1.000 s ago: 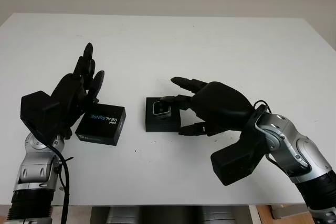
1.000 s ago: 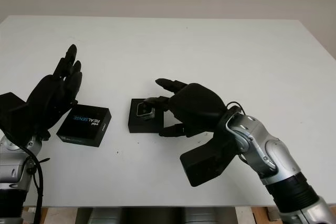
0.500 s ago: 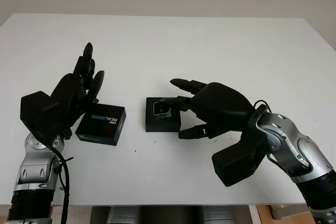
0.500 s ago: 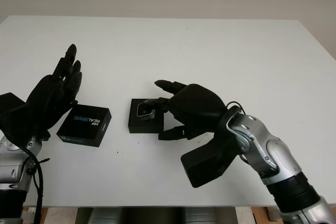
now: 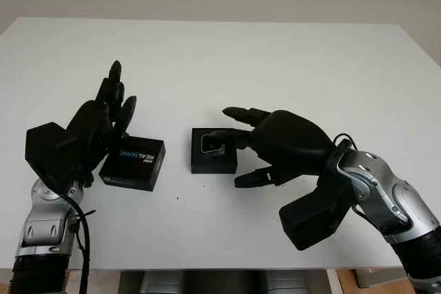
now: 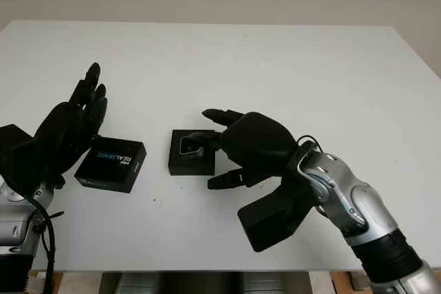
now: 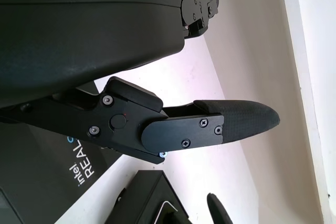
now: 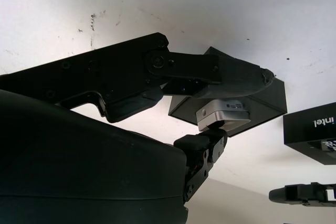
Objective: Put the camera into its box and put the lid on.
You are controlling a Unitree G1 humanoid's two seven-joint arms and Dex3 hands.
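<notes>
Left eye view: your right hand [image 5: 251, 146] has one finger at the RealSense camera [image 5: 212, 144] on its open box [image 5: 213, 160]; at nine o'clock, the lid [image 5: 133, 163] beside your open left hand [image 5: 96, 125], on the counter [image 5: 275, 60].

Right wrist view: one fingertip is at the silver camera on the box.

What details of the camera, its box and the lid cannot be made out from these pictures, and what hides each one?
- Camera: in the eye views the right hand covers its right side; whether it sits fully down in the box cannot be told.
- Box interior: in the right wrist view, hidden under the camera and a finger.
- Lid: the left hand overlaps its left edge; contact cannot be told.
- Lid's small print: too small to read.
</notes>
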